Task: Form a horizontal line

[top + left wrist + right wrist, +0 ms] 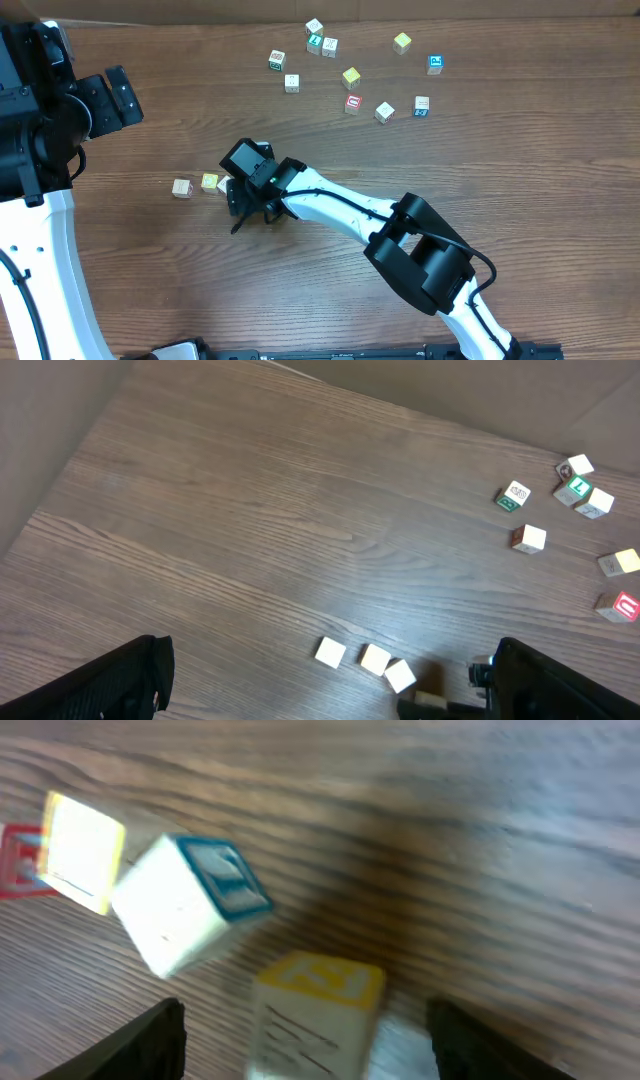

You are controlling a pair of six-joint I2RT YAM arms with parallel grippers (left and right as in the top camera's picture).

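A row of small wooden cubes lies left of the table's middle: a plain pale cube [181, 187], a yellow-faced cube [209, 182] and a third cube [224, 185], half covered by my right gripper [240, 198]. In the left wrist view the row [375, 659] runs slightly down to the right, with a fourth cube [431, 700] at the right gripper's tip. The right wrist view shows this yellow-topped cube [315, 1010] standing on the wood between my right gripper's [310, 1055] spread fingers, with gaps on both sides. My left gripper [335, 690] hangs wide open and holds nothing, far back at the left [122, 95].
Several loose cubes lie scattered at the back, among them a green-marked one [277, 60], a red-marked one [353, 103] and a blue-marked one [435, 64]. The right arm [420, 250] stretches across the table's front right.
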